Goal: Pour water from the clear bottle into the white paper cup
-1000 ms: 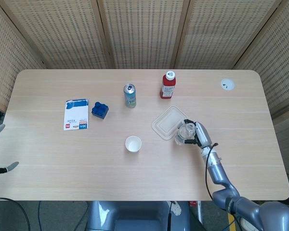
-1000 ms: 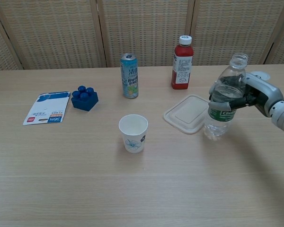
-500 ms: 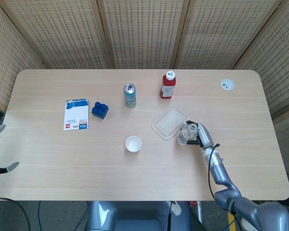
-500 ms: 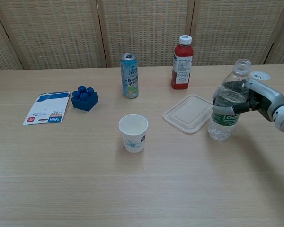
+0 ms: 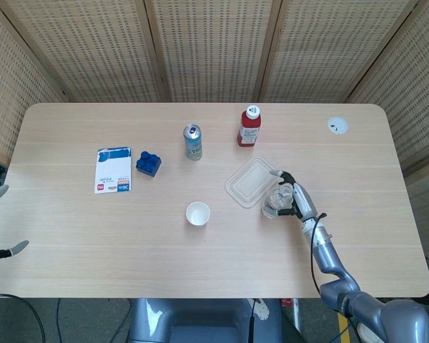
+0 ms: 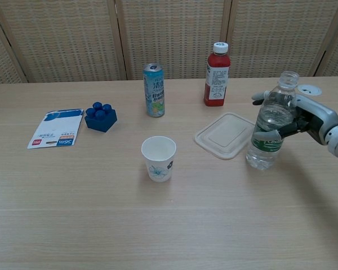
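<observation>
The clear bottle [image 5: 274, 203] [image 6: 268, 121] stands upright and uncapped on the table, just right of a plastic lid. It holds water in its lower half. My right hand [image 5: 298, 201] [image 6: 307, 115] is beside it on the right, with its fingers [image 6: 261, 95] spread loosely around the bottle rather than clamped on it. The white paper cup [image 5: 197, 213] [image 6: 158, 158] stands upright near the table's middle, well to the left of the bottle. Only the fingertips of my left hand [image 5: 0, 221] show at the far left edge of the head view, apart and holding nothing.
A clear plastic lid [image 5: 251, 181] [image 6: 224, 134] lies flat between cup and bottle. A red juice bottle [image 6: 216, 66], a drink can [image 6: 154, 90], a blue toy block [image 6: 100, 117] and a white-and-blue packet [image 6: 57, 134] stand further back and to the left.
The bottle has been lowered a little and moved right, and now rests on the table. My right hand's fingers have opened from a tight wrap to a loose spread.
</observation>
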Robot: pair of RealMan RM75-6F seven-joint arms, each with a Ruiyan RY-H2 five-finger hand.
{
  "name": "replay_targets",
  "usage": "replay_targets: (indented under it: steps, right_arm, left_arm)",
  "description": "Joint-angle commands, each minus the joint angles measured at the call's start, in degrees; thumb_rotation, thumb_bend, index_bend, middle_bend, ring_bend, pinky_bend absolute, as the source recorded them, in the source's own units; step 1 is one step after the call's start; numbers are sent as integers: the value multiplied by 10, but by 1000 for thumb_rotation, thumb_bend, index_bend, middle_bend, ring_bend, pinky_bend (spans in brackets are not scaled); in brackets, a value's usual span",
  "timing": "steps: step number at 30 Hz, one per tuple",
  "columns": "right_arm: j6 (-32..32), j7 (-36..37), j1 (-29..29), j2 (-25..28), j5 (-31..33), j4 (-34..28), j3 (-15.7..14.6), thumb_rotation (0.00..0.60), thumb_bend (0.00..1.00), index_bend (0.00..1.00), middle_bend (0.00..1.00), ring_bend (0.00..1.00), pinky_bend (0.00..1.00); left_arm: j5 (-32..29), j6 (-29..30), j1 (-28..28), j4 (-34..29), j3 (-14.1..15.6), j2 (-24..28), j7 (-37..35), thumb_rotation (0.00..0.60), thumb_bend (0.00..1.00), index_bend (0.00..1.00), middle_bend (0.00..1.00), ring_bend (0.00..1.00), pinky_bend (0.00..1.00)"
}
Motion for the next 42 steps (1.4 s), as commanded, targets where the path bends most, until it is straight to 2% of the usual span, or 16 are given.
replay_targets:
  steps: [1, 4, 10, 21, 33, 37, 42]
  right_arm:
    - [1, -5, 1, 3, -2, -4, -2, 600, 0, 28, 6, 0, 53]
    - [1, -12, 1, 8, -5, -11, -4, 600, 0, 0, 0, 0, 0]
    - [14, -42, 1, 16, -4, -25, 0, 600, 0, 0, 0, 0, 0]
    - [-5, -89, -4, 74, 9, -119, 2, 600, 0, 0, 0, 0, 0]
    - [20, -243, -31, 159, 8, -252, -15, 600, 0, 0, 0, 0, 0]
    - [74, -360, -51, 180, -3, -291, -21, 600, 0, 0, 0, 0, 0]
    - [101, -420, -59, 190, -12, -308, -21, 600, 0, 0, 0, 0, 0]
  left_arm:
    - [0, 0, 0, 0, 0, 0, -1, 600, 107, 0, 0, 0, 0]
    - [1, 1, 1, 1, 0, 0, -2, 600, 107, 0, 0, 0, 0]
    - [3, 2, 1, 1, 1, 2, -5, 600, 107, 0, 0, 0, 0]
    - [8, 4, 2, 1, 3, 4, -8, 600, 108, 0, 0, 0, 0]
    - [19, 14, 7, 2, 7, 10, -22, 600, 108, 0, 0, 0, 0]
    - [31, 25, 12, 5, 10, 15, -36, 600, 108, 0, 0, 0, 0]
    - [37, 30, 14, 6, 12, 16, -43, 600, 109, 0, 0, 0, 0]
